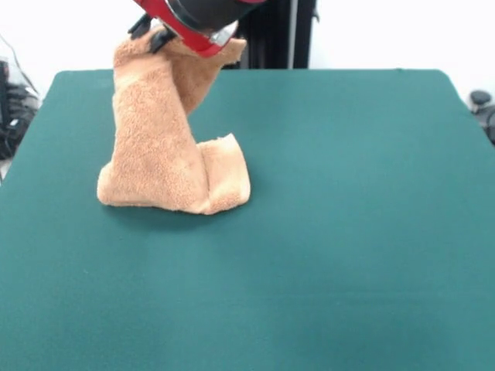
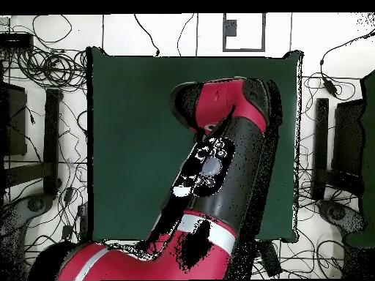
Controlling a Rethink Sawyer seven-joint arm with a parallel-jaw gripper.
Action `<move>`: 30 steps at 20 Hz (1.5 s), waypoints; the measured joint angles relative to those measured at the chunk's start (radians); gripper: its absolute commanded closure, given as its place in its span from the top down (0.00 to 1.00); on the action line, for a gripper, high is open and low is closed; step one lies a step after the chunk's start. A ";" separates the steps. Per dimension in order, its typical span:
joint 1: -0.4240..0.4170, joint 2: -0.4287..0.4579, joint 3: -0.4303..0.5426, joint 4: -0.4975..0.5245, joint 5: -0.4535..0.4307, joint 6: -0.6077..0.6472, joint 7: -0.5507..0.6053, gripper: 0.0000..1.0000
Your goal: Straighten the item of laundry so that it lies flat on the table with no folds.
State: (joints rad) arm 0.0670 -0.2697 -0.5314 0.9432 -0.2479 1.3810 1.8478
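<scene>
The tan-orange towel [image 1: 158, 139] is held up by its top edge at the far left of the green table [image 1: 348, 193]. Its lower part rests on the felt in a bunch, with a fold doubled over at the right. My gripper [image 1: 153, 32] is at the picture's top, shut on the towel's upper edge, and only its black tips show below the red and black arm. In the overhead view the arm [image 2: 220, 161] lies over the table [image 2: 132, 132] and hides both the towel and the gripper.
The black pedestal column [image 1: 274, 35] stands behind the table's far edge. Tangled cables [image 2: 44, 66] and black stands [image 2: 53, 139] surround the table on the floor. Dark gear sits off the table's left edge [image 1: 11, 108].
</scene>
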 measured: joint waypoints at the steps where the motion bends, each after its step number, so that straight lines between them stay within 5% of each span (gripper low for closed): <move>1: 0.001 0.003 0.002 0.000 0.000 -0.004 0.000 0.00; 13: -0.003 -0.005 0.034 0.026 0.019 -0.117 0.000 0.00; 22: -0.056 -0.080 0.080 0.196 0.065 -0.444 0.000 0.00; 30: -0.124 -0.128 0.123 0.296 0.086 -0.541 0.000 0.00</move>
State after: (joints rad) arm -0.0574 -0.3974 -0.4082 1.2389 -0.1616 0.8400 1.8478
